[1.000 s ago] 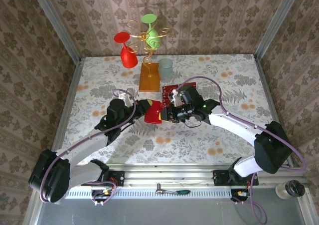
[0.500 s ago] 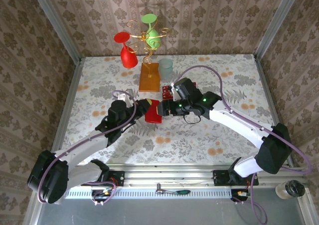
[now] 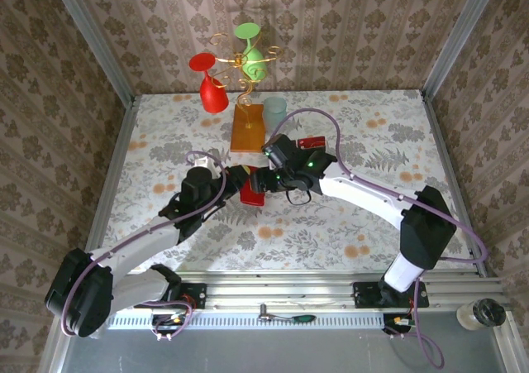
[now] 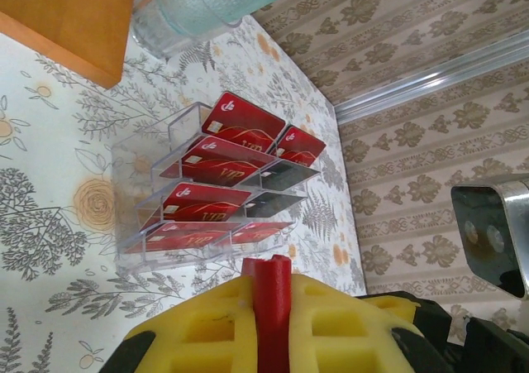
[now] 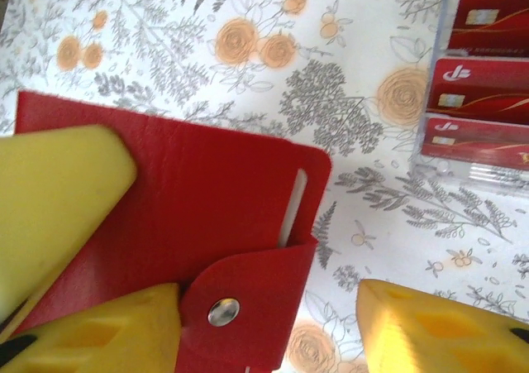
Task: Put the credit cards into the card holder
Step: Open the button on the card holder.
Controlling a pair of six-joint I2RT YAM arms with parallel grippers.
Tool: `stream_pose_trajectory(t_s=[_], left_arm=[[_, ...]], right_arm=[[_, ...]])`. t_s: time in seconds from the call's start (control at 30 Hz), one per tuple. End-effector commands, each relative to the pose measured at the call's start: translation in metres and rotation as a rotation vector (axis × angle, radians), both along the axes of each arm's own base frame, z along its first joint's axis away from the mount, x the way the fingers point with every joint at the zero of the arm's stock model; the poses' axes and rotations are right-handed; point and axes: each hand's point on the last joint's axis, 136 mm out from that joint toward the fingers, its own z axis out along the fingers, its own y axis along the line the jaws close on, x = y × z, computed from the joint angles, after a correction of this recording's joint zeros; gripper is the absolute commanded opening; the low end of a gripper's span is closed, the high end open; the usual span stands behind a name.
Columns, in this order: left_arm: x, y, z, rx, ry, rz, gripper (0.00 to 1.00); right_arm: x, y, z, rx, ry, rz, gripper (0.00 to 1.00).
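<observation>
While left pincer (image 4: 273, 315) clamps the card holder (image 5: 190, 216), right pincer (image 5: 269, 332) sits released at its flap. Credit cards (image 4: 216, 160) sit in clear tray (image 4: 132, 154) nearby.

Glossy red card holder (image 5: 190, 191), red and maroon-black credit cards (image 4: 244, 125), left claw (image 4: 273, 332) padded yellow, white table (image 3: 380, 129) with grey-orange flowers.
</observation>
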Motion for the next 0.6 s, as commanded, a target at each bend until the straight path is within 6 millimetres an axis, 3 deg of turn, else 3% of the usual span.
stream_pose_trajectory(t_s=[0.0, 0.23, 0.33, 0.43, 0.57], left_arm=[[-0.001, -0.004, 0.040, -0.068, -0.080, -0.006, 0.00], [-0.002, -0.001, 0.047, -0.072, -0.093, -0.003, 0.00], [-0.001, -0.001, 0.049, -0.071, -0.095, -0.009, 0.00], [0.004, 0.002, 0.051, -0.086, -0.096, -0.008, 0.00], [0.016, 0.008, 0.062, -0.180, -0.113, 0.004, 0.00]], right_arm=[[0.009, -0.036, -0.030, -0.149, -0.032, -0.119, 0.55], [-0.007, -0.108, -0.070, -0.234, 0.048, -0.257, 0.50], [-0.018, -0.125, -0.057, -0.166, 0.049, -0.269, 0.51], [-0.028, -0.127, -0.029, -0.049, 0.038, -0.249, 0.55], [-0.031, -0.099, 0.014, 0.246, 0.034, -0.181, 0.65]])
